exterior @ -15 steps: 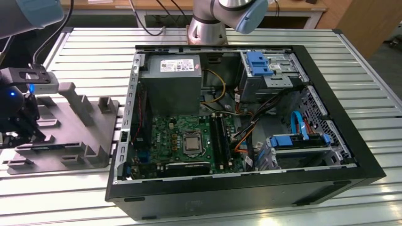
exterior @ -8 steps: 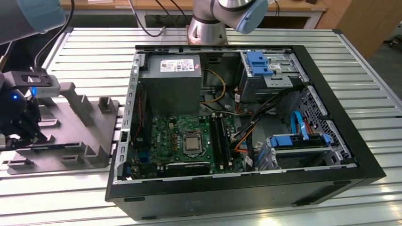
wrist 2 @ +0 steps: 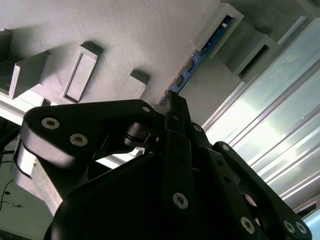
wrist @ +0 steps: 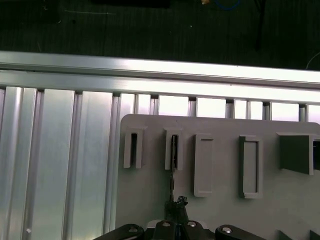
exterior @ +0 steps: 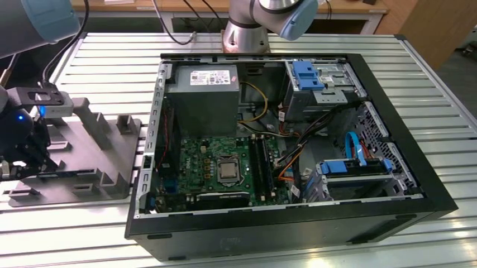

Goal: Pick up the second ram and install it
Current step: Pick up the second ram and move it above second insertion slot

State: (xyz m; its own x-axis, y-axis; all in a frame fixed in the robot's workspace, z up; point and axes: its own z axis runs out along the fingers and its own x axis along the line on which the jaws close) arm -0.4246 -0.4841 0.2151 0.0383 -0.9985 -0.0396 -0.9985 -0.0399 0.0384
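Note:
The second ram (wrist: 173, 150) stands on edge in a narrow slot of the grey holder plate (wrist: 145, 195). In the second wrist view the ram (wrist 2: 200, 55) is a thin blue-black strip running out of a raised grey pocket. My gripper (wrist: 176, 202) sits over the stick, its black fingers drawn together on nothing. The second wrist view shows the closed fingertips over the ram. In the exterior view the gripper (exterior: 26, 159) is low over the holder plate (exterior: 97, 167), at the exterior view's left, beside the open computer case (exterior: 298, 223).
The green motherboard (exterior: 216, 162) lies in the case, its long black slots (exterior: 261, 162) beside the processor socket. A grey power supply (exterior: 201, 100) and blue drive brackets (exterior: 305, 75) crowd the case. The holder plate carries raised grey blocks (exterior: 93, 120). Everything rests on a ribbed aluminium table (wrist: 55, 160).

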